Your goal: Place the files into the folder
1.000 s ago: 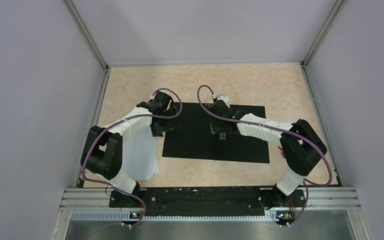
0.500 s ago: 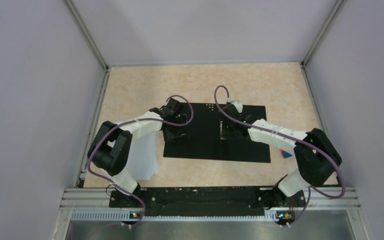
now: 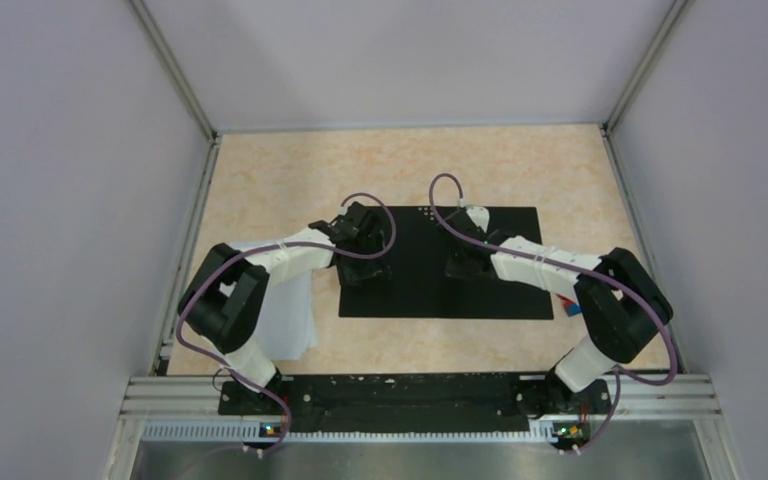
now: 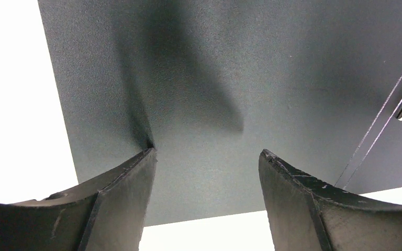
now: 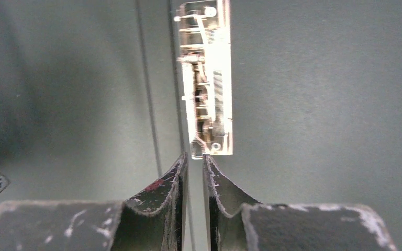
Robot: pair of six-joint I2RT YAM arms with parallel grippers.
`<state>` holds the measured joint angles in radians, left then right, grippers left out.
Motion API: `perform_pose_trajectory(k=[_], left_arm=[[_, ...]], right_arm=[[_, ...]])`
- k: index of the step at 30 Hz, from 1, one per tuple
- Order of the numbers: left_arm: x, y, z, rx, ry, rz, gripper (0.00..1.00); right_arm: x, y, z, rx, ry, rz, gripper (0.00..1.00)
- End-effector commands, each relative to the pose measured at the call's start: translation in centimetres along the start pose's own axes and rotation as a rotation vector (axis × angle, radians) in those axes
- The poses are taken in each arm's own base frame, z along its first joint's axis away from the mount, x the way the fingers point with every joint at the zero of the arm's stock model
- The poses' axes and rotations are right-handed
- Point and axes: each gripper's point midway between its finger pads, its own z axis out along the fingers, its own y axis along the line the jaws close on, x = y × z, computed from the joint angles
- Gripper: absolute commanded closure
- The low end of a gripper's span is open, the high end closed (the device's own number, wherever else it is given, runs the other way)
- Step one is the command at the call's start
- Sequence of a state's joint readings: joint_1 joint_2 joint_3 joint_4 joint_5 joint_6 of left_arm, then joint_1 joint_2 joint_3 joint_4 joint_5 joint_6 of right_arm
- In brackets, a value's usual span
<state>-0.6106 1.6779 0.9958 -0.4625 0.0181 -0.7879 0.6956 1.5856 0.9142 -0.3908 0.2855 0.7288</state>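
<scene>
Matte black folder [image 3: 430, 292] — flat, rectangular

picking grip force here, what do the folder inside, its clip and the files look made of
Folder: matte black, finely grained face, likely plastic or coated board. Clip: bare shiny metal, with bright glints and stamped parts. Files: flat white sheets, probably paper; too washed out to show texture.

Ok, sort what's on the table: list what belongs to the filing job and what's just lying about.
Job: folder, open with its black inside up; white files, left of it.
Lying about: red-and-blue block, by the folder's right edge.
</scene>
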Motion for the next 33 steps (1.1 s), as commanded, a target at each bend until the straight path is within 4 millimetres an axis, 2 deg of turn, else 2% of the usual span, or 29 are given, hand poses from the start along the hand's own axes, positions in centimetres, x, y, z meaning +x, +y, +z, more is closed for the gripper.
perform_pose_trajectory(k=[1, 15, 20, 23, 33], left_arm=[[2.0, 1.6, 1.2, -0.053, 0.045, -0.02, 0.23], [1.7, 2.0, 1.2, -0.078, 0.031, -0.018, 0.24], [1.6, 2.1, 1.2, -0.083, 0.028, -0.018, 0.24], [1.6, 2.1, 1.3, -0.087, 0.029, -0.015, 0.24], [1.5, 2.2, 1.5, -0.097, 0.034, -0.011, 0.24]], right_arm=[[-1.8, -1.4, -0.5, 0.015, -0.06, 0.048, 0.84], [-1.1, -0.3, 0.8, -0.053, -0.014, 0.059, 0.89], [-0.6, -1.2, 1.4, -0.007, -0.004, 0.052, 0.96], [-0.5, -2.3, 1.5, 0.046, -0.009, 0.045, 0.96], [-0.1, -3.0, 1.5, 0.079, 0.009, 0.01, 0.93]])
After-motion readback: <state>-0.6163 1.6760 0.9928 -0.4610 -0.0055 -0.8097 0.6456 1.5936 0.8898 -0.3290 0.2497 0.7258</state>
